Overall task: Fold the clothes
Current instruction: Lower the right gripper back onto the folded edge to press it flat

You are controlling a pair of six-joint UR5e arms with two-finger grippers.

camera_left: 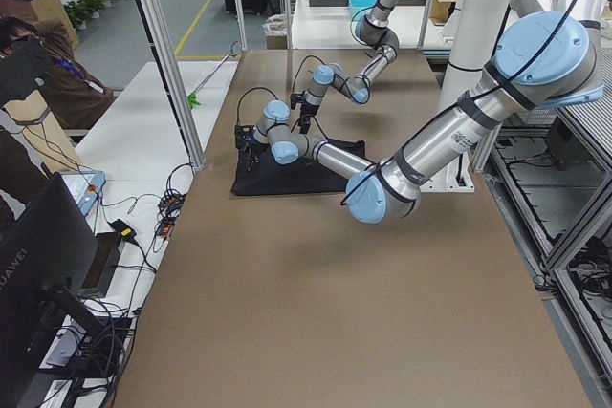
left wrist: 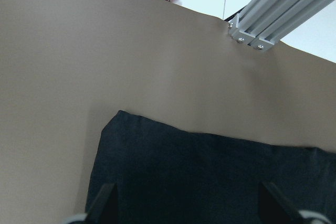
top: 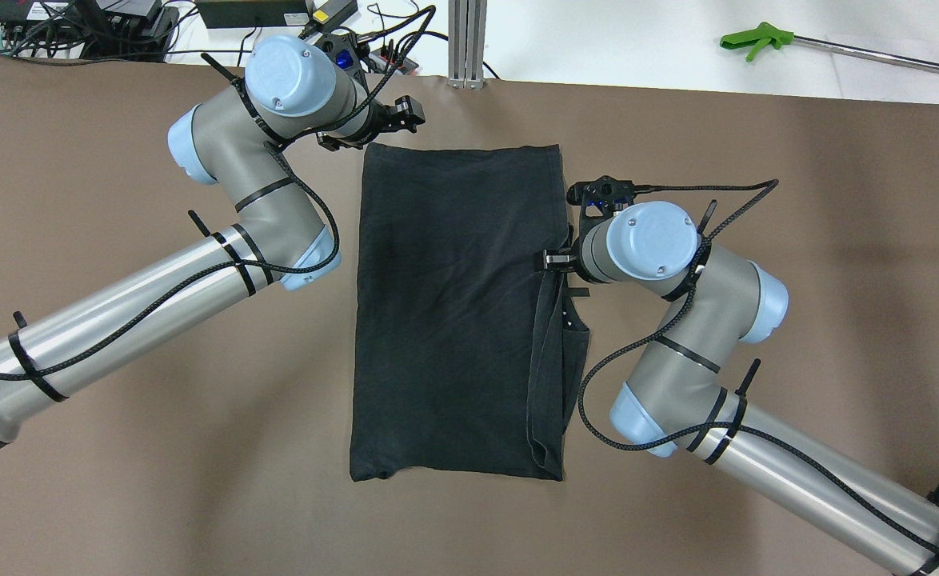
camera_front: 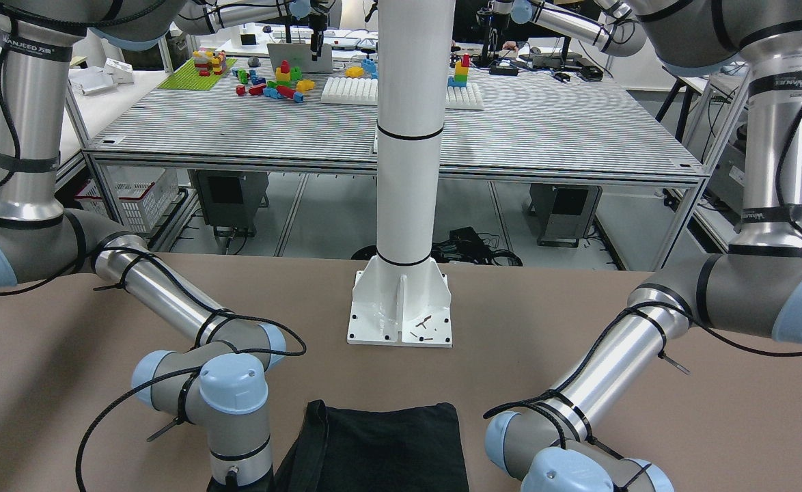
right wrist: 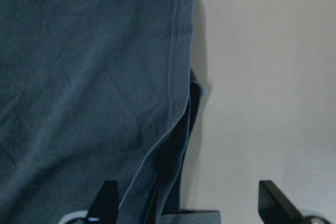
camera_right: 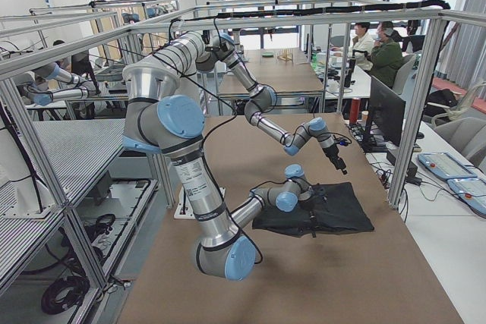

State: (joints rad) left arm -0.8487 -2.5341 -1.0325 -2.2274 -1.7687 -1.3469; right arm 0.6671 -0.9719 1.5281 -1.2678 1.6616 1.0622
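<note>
The clothes are one black cloth (top: 453, 312) lying flat in a tall rectangle at mid-table. Its right edge carries a loose, rumpled fold (top: 557, 368) with a stitched hem (right wrist: 176, 51). My left gripper (left wrist: 189, 211) stands open above the cloth's far left corner (left wrist: 118, 116), fingers wide apart and holding nothing. The overhead view shows that gripper (top: 373, 128) right at the corner. My right gripper (right wrist: 189, 205) hovers open over the right hem, about a third of the way down that edge (top: 556, 260). The hem runs between its fingers without being clamped.
The white pillar base (camera_front: 401, 307) stands on the brown table behind the cloth. An aluminium post (top: 468, 40), cables (top: 77, 20) and a green-handled tool (top: 757, 38) lie beyond the far edge. People sit at desks (camera_right: 383, 51) off the table.
</note>
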